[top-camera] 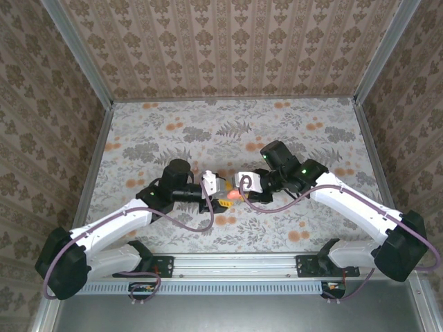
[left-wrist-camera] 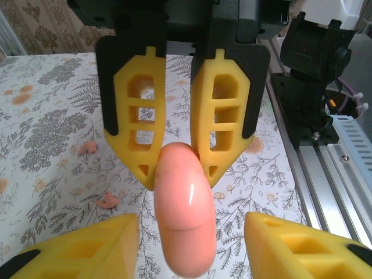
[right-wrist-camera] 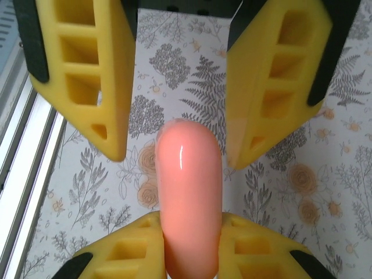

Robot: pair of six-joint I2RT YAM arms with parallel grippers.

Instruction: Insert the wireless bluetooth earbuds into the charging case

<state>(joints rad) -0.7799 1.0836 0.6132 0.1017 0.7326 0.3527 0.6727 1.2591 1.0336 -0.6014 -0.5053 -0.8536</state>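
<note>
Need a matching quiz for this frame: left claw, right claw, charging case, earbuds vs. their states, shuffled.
Things:
1. left claw
2. right claw
3. charging case
4. earbuds

States:
A. lying loose on the tablecloth
B. shut on the case
C. pink capsule, gripped at one end
D. open, fingers either side of the case, not touching it

Pairs: 1-D, 2-B, 3-C, 4-A
</note>
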